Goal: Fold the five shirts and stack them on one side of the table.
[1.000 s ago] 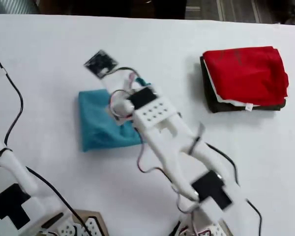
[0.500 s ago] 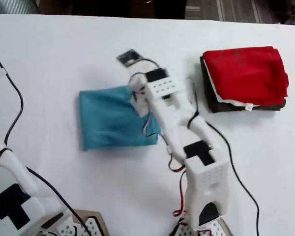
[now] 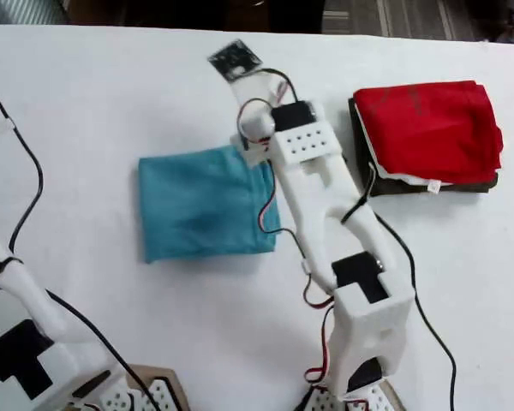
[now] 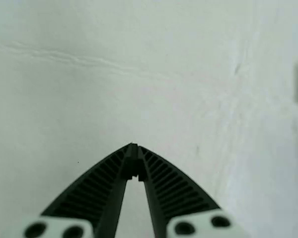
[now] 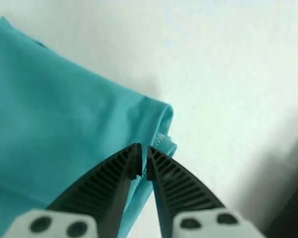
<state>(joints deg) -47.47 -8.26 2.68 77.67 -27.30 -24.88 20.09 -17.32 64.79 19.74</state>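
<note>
High view: a folded teal shirt (image 3: 197, 205) is lying apart from the red-topped stack (image 3: 428, 128), waiting to join it. Both the right gripper (image 5: 141, 157) and the left gripper (image 4: 133, 154) are sitting pressed together.

1. The right arm (image 3: 325, 214) stretches forward from its base, wrist bent downward.
2. The right gripper (image 5: 141, 159) points down, jaws pressed together.
3. The left arm (image 3: 21, 308) sits low by its base.
4. The left gripper (image 4: 134, 161) has its jaws closed.
</note>
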